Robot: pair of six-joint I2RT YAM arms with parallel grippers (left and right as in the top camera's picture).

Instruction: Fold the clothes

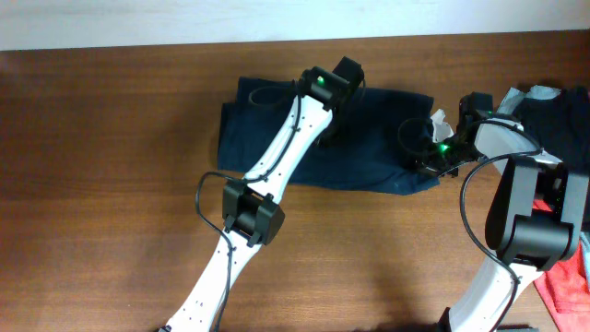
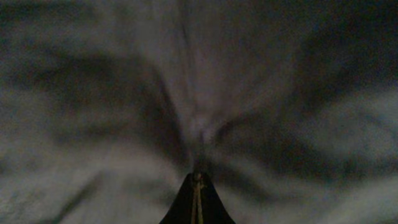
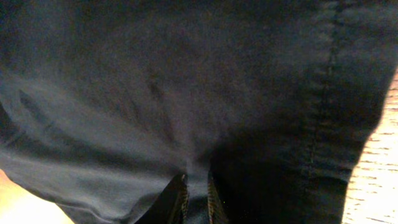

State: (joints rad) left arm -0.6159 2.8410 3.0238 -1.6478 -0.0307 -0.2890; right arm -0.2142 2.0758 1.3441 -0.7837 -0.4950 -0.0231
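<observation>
The clothes [image 1: 369, 138], dark navy shorts, lie spread flat at the back middle of the wooden table [image 1: 111, 184]. My left gripper [image 1: 329, 127] comes down on their middle. In the left wrist view, navy cloth [image 2: 199, 93] fills the frame and its creases run into the shut tips of that gripper [image 2: 197, 180]. My right gripper [image 1: 426, 159] is at the shorts' right edge. In the right wrist view, it [image 3: 196, 190] is pinched on a ridge of the navy cloth [image 3: 186, 93], near a stitched hem [image 3: 323, 112].
A heap of other garments lies at the table's right edge: a navy top [image 1: 564, 115], a pale piece [image 1: 539, 92] and a red piece [image 1: 564, 286]. Both arms reach in from the front edge.
</observation>
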